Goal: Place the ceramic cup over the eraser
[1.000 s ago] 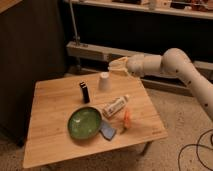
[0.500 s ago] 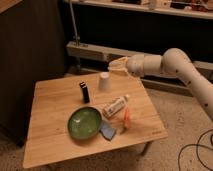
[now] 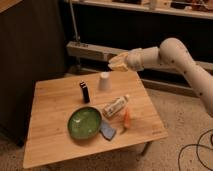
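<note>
Gripper [image 3: 119, 61] hovered above-right of the ceramic cup [image 3: 104, 81] near the table [image 3: 55, 135] far edge, open or closed unclear; a skewed descent might knock it off or topple the nearby eraser [image 3: 84, 92]

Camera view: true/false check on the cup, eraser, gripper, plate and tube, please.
1. The ceramic cup covers the eraser. False: the cup stands on the table beside the eraser, apart from it.
2. The gripper is above and to the right of the cup in the picture. True.
3. The eraser lies in the green plate. False: it stands upright on the wood behind the plate.
4. The white printed tube lies on its side to the right of the plate. True.
</note>
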{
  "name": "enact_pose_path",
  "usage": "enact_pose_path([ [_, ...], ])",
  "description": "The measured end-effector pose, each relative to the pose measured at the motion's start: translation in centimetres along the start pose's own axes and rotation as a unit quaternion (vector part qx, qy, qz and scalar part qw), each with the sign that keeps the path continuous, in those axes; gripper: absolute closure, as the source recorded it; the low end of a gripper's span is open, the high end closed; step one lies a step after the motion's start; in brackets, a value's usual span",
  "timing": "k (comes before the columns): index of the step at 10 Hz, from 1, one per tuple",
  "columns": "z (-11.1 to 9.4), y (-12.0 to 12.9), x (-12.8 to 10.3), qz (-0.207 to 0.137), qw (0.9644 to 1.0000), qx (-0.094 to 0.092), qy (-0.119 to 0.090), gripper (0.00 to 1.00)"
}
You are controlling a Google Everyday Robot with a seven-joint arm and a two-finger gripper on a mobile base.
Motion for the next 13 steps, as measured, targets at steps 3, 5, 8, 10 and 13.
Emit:
enact_pose_path([
  [3, 4.8, -3.6, 4.3, 0.001, 0.9976, -0.040, 0.057, 0.67],
  [5, 8.0, -3.6, 6.4, 0.011, 0.9966, -0.061, 0.054, 0.67],
  [8, 10.9, -3.0, 8.8, 0.025, 0.9957, -0.067, 0.059, 0.65],
  [10, 11.8, -3.0, 10.2, 0.044, 0.9944, -0.062, 0.074, 0.63],
  [13, 12.3, -2.5, 13.4, 0.091, 0.9918, -0.051, 0.074, 0.29],
])
